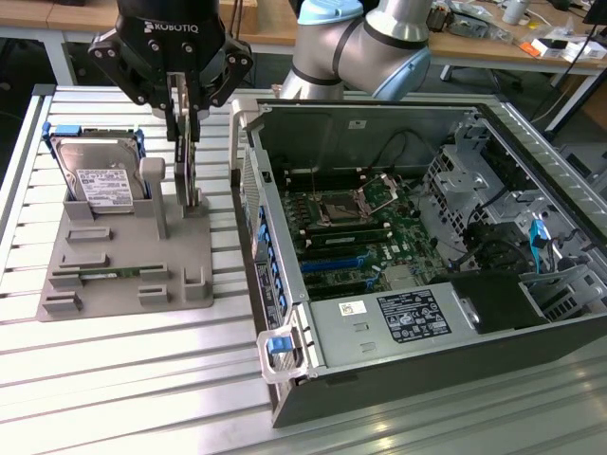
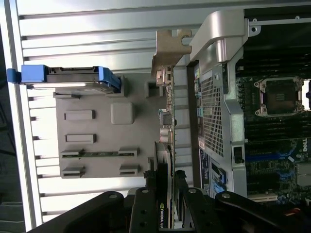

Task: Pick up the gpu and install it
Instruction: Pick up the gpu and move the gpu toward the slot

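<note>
HDD (image 1: 95,175) upright in grey holder (image 1: 133,261), beside open PC case (image 1: 379,398) on slatted table (image 1: 142,379).

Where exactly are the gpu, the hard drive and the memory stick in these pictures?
gpu (image 2: 168,111), wrist view, on the card's green board edge.
hard drive (image 1: 102,182), exterior view, on its white label.
memory stick (image 2: 99,154), wrist view, on the middle of the thin green strip.
</note>
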Robot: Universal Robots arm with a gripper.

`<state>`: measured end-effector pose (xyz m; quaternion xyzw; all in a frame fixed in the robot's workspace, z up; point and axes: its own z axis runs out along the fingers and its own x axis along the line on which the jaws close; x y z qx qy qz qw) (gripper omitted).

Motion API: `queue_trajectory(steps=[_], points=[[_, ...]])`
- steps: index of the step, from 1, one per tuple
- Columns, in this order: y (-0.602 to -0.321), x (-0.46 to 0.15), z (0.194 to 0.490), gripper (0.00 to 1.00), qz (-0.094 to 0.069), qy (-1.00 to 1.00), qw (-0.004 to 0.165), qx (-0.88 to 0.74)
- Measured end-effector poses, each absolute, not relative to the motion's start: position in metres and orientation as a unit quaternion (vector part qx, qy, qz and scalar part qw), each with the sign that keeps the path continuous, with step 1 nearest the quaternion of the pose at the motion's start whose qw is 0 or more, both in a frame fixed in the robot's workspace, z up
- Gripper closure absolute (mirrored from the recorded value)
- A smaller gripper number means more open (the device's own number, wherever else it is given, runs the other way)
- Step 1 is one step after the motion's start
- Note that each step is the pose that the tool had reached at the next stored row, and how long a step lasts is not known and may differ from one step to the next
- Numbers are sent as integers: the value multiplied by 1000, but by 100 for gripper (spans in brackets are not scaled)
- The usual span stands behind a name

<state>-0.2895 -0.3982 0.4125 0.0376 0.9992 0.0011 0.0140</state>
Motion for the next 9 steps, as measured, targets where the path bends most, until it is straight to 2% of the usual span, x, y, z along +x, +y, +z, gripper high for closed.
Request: queue_trajectory(steps=[9], points=[[-398, -290, 415, 74, 1, 999, 14, 38]])
